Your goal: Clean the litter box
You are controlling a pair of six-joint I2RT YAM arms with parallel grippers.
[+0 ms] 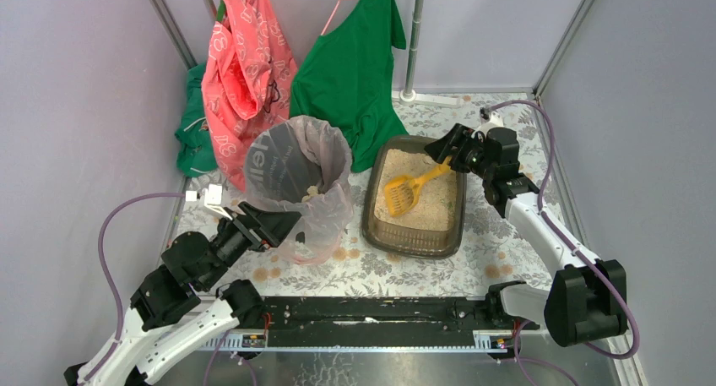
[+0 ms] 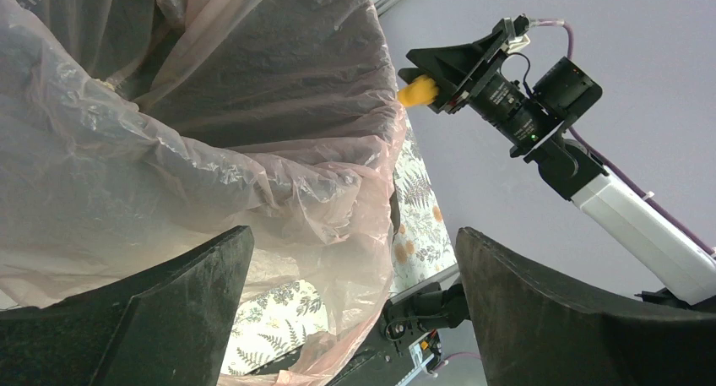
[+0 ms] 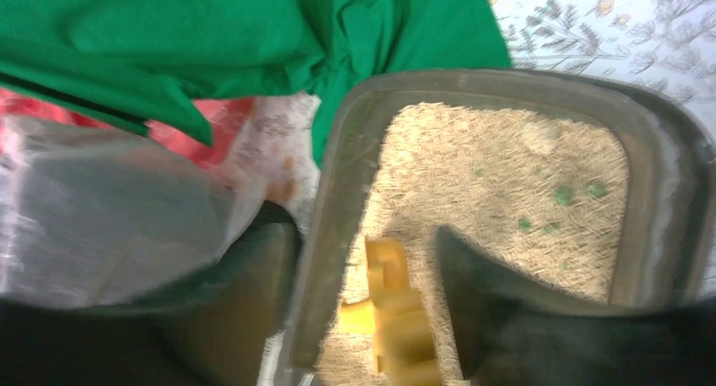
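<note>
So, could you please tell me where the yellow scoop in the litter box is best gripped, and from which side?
Probably by its slim handle: the scoop lies head-down on the litter in the litter box, handle angled toward the far right corner. Come from that side, where the right pincer sits, closing across the handle's width.

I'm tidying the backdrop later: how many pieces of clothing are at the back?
3: a pink garment at back left, a green shirt right of it, and a darker green piece partly hidden behind the pink.
</note>
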